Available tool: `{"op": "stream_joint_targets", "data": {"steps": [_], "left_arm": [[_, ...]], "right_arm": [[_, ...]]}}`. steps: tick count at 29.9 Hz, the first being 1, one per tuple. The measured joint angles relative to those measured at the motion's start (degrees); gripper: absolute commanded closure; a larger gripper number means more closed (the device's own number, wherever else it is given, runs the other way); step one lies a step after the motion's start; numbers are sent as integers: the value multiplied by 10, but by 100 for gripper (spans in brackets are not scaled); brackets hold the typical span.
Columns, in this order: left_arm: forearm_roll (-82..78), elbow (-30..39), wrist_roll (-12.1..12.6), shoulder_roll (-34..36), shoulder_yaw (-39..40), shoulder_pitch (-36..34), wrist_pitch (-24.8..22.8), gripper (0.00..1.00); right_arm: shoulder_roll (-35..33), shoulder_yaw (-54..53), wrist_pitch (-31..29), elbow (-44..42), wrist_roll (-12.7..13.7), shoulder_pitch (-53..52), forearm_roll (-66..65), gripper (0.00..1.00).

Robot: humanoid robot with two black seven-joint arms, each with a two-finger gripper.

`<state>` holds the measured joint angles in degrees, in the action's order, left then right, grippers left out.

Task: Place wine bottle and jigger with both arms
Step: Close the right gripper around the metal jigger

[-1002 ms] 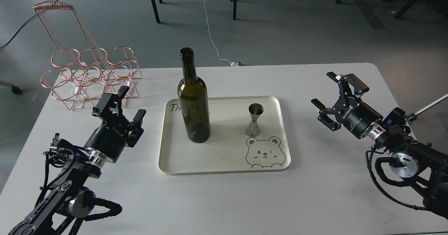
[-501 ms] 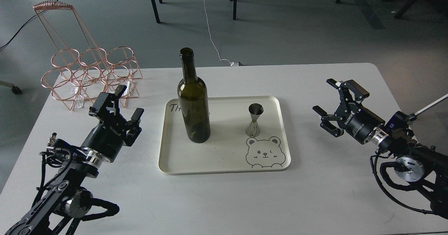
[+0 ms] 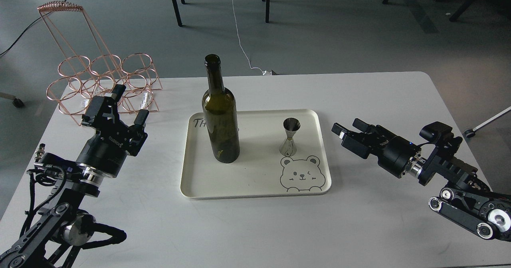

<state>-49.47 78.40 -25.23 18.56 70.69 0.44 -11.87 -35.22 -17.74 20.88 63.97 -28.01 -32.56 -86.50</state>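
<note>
Standing upright on the cream tray (image 3: 255, 190), the wine bottle (image 3: 220, 116) partly hides the tray's lettering; the jigger (image 3: 290, 137) stands apart to its right. Both arms are cut off by the frame. Left gripper (image 3: 124, 105) spread wide, empty; right gripper (image 3: 345, 132), turned edge-on, also open, how wide unreadable, and empty. Bare counter (image 3: 255, 228) flanks the tray.

A white counter (image 3: 247, 228) with rounded corners stands on a grey floor (image 3: 339, 32). Beyond its far edge rise dark chair or table legs (image 3: 175, 2), and a white cable (image 3: 239, 36) trails across the floor toward the counter. Black cables (image 3: 24, 28) lie at the far left, and soft daylight gives faint shadows.
</note>
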Motion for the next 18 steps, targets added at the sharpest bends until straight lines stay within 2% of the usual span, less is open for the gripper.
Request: {"op": "stream_joint_targets", "data": {"steps": [2, 4, 9, 18], "left_arm": [[0, 0, -4, 0, 0, 0, 0, 2], [0, 0, -5, -1, -1, 0, 0, 2], [0, 0, -5, -1, -1, 1, 0, 2], [0, 2, -7, 0, -1, 0, 0, 2]], "right_arm": [[19, 25, 48, -18, 0, -5, -66, 4], [38, 41, 65, -47, 0, -7, -127, 5], [100, 51, 71, -125, 0, -9, -208, 6], [184, 61, 71, -210, 0, -39, -218, 16]]}}
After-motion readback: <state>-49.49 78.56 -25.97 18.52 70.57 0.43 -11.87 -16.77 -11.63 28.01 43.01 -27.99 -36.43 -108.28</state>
